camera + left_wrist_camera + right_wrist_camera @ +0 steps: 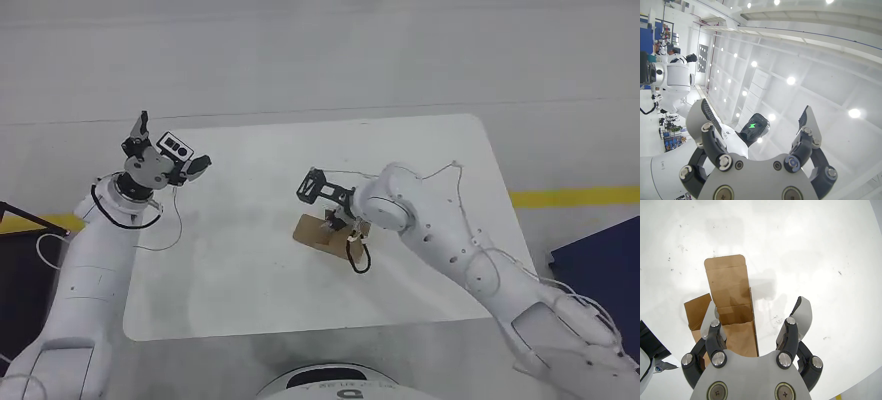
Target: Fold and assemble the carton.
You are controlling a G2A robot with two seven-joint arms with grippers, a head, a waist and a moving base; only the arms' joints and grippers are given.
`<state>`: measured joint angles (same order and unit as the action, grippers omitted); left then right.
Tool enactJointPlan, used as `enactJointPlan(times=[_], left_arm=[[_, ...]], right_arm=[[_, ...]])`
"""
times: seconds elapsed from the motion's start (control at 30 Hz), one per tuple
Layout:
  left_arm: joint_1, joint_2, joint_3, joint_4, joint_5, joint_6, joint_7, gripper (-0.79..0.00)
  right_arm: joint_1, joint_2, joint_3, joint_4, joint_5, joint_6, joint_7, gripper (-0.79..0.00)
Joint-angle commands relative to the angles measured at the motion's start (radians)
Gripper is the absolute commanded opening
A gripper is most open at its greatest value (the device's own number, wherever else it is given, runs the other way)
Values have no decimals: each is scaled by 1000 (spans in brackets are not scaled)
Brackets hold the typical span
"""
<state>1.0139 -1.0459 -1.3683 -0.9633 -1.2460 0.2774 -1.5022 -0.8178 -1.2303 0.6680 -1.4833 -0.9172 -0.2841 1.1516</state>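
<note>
You see the carton (pixel 730 289) lying near the middle of the table (pixel 400 290), flaps unfolded; the right gripper (pixel 756 301) hangs over it, jaws wide open; the left gripper (pixel 755 103) points upward, jaws open, empty.
</note>
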Motion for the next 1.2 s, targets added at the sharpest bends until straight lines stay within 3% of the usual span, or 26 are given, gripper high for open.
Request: enactJointPlan(times=[0.0,0.17,0.23,0.27,0.3,0.43,0.63,0.8,0.97,1.07,1.17], left_arm=[[0,0,0,0,0,0,0,0],[0,0,0,0,0,0,0,0],[0,0,0,0,0,0,0,0],[0,0,0,0,0,0,0,0],[0,0,0,0,0,0,0,0],[0,0,0,0,0,0,0,0],[0,0,0,0,0,0,0,0],[0,0,0,0,0,0,0,0],[0,0,0,0,0,0,0,0],[0,0,0,0,0,0,0,0],[0,0,0,0,0,0,0,0]], right_arm=[[18,-10,-21,18,0,-7,6,-354],[58,-38,-80,75,-3,-26,38,-453],[70,-48,-97,89,6,-37,44,-600],[76,-52,-104,94,6,-41,49,-727],[81,-56,-111,98,5,-46,52,-785],[100,-67,-121,93,-35,-38,34,-785],[89,-49,-34,-10,-128,44,-104,-785],[-35,-23,135,-97,-104,202,-455,-785],[-212,-14,249,-84,-49,359,-837,-785],[-282,-16,280,-64,-1,394,-970,-785],[-313,-21,270,-19,-9,407,-1013,-785]])
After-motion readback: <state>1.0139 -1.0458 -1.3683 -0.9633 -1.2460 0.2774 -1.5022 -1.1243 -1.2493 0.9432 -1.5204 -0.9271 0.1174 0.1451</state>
